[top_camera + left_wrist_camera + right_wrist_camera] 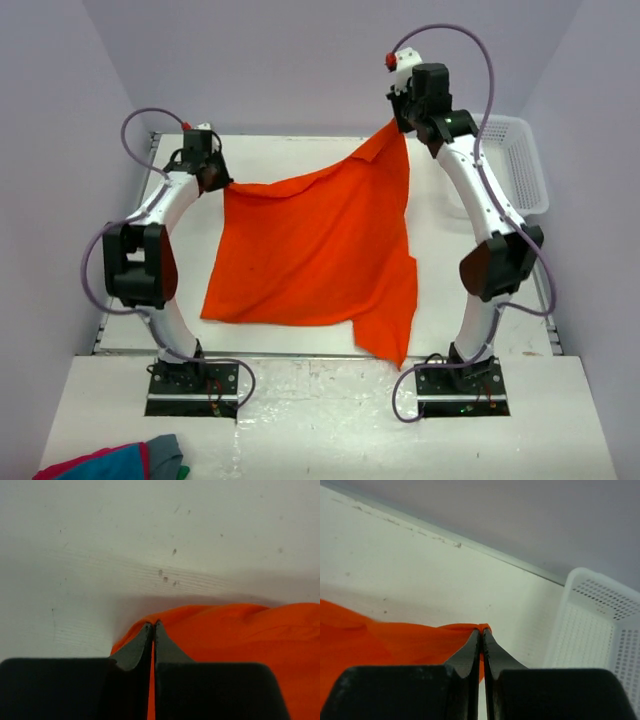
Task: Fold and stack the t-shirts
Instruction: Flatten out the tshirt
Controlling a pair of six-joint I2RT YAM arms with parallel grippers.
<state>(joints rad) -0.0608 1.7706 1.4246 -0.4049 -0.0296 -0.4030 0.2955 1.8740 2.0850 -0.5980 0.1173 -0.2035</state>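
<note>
The white table point(290, 155) under me is scuffed, with small dark specks just ahead of my left pincer point(213, 182). The orange t-shirt point(310, 250) lies spread over its middle, between my left pincer and my right pincer point(404, 120), and one flap reaches past the near edge. A perforated white basket point(525, 170) stands just right of my right pincer. Well back from my left pincer, on the front board point(330, 420), lies a red, blue and grey cloth bundle point(115, 462).
</note>
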